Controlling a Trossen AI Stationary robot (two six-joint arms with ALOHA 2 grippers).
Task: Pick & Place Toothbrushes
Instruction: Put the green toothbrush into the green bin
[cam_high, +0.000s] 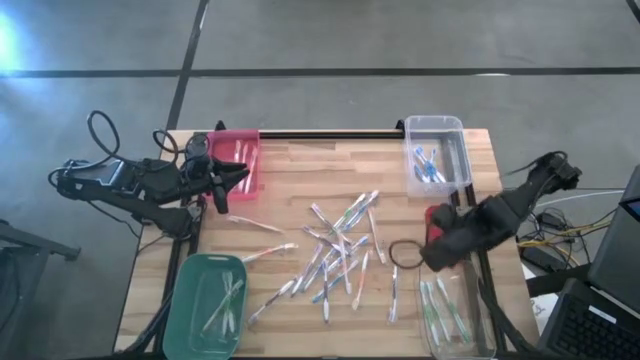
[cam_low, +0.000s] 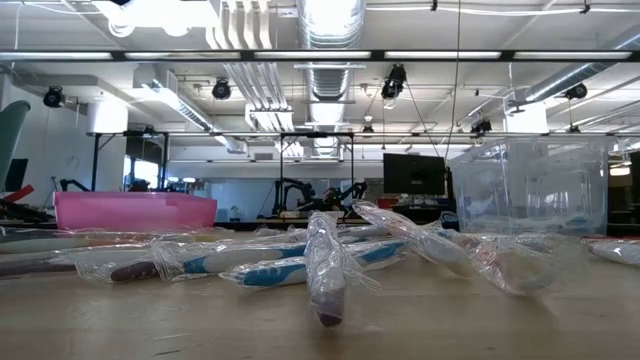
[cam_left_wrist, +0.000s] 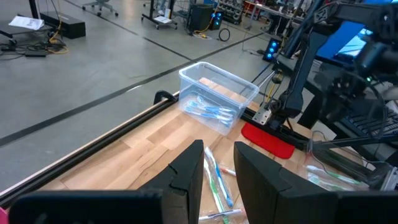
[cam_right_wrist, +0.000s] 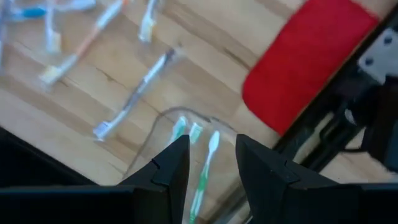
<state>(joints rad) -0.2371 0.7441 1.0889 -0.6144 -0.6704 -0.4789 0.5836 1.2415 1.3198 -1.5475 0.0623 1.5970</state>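
Note:
Several toothbrushes (cam_high: 335, 255) lie scattered on the wooden table's middle, wrapped in clear film (cam_low: 325, 265). My right gripper (cam_high: 437, 255) points down, open, over the far end of the near-right clear bin (cam_high: 470, 335). Green toothbrushes (cam_right_wrist: 210, 152) lie in that bin below the gap between its fingers (cam_right_wrist: 211, 171). My left gripper (cam_high: 238, 180) waits open and empty by the pink bin (cam_high: 235, 158) at the far left, also seen in its wrist view (cam_left_wrist: 217, 168).
A green bin (cam_high: 190, 320) with a few toothbrushes sits near left. A clear bin (cam_high: 435, 130) with blue toothbrushes (cam_left_wrist: 208, 111) stands far right. A red pad (cam_high: 436, 218) lies beside my right gripper.

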